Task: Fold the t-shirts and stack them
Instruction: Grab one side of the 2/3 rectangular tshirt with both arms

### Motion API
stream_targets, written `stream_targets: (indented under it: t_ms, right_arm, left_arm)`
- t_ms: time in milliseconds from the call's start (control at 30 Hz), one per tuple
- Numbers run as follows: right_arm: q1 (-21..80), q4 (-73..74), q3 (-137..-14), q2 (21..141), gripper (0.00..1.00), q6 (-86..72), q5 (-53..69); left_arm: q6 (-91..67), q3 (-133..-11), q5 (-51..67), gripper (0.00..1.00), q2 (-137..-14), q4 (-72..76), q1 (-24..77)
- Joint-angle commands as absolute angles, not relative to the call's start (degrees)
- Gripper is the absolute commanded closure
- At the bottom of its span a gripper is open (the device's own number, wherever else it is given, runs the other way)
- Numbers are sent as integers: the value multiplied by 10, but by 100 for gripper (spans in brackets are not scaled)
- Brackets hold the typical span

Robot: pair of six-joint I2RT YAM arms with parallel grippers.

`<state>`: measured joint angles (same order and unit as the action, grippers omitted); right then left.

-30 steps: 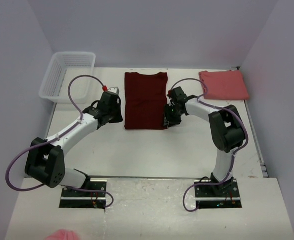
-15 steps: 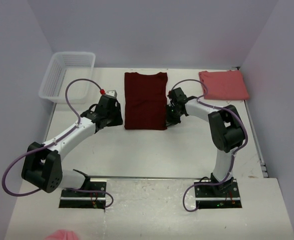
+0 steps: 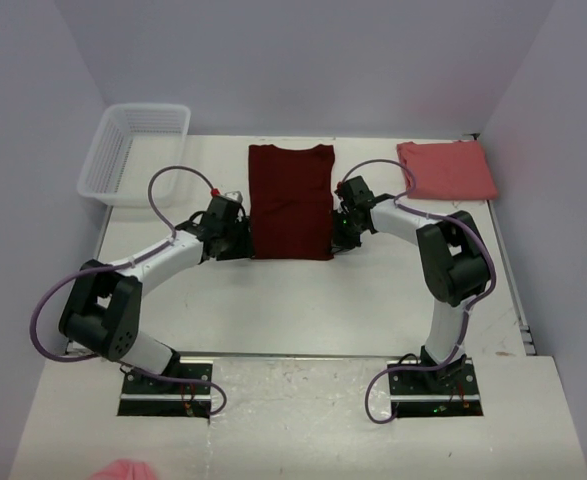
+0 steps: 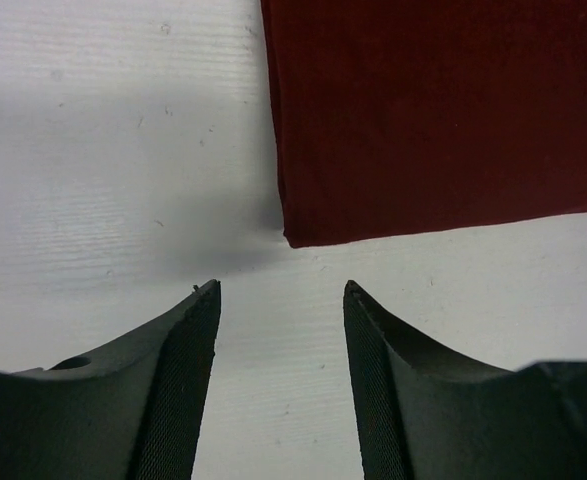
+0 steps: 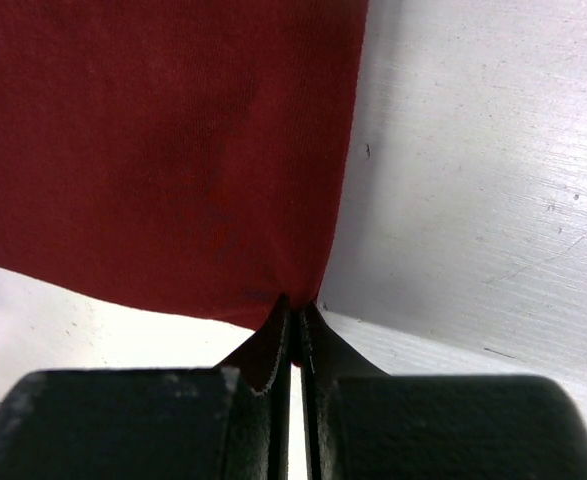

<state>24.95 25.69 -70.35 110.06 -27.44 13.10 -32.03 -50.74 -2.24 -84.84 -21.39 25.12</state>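
The dark maroon t-shirt (image 3: 290,200) lies folded into a long rectangle at the table's middle back. It also shows in the left wrist view (image 4: 433,110) and the right wrist view (image 5: 163,150). My left gripper (image 4: 281,290) is open and empty, its fingertips (image 4: 209,300) just short of the shirt's near left corner. My right gripper (image 5: 296,306) is shut on the shirt's near right corner. The salmon pink t-shirt (image 3: 445,169) lies folded at the back right.
A white mesh basket (image 3: 135,152) stands at the back left. The table's right edge (image 3: 510,270) runs close to the pink shirt. A pink object (image 3: 123,470) shows at the bottom edge, off the table.
My left gripper has come down to the maroon shirt's near left corner. My right gripper has stayed at the near right corner.
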Motion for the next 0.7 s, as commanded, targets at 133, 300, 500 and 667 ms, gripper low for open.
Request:
stream_targets:
  t_ms: [133, 300, 500, 667]
  right_arm:
    - [248, 250, -693, 1075, 100, -271, 138]
    - [248, 250, -692, 1075, 100, -269, 138]
    - [247, 250, -692, 1073, 100, -267, 142]
    - [248, 251, -693, 1075, 100, -268, 141]
  left_arm:
    - [-326, -526, 33, 46, -903, -154, 246]
    - [-326, -535, 34, 46, -932, -145, 245]
    - [-325, -542, 31, 46, -948, -139, 239]
    - [-321, -551, 32, 48, -958, -141, 232]
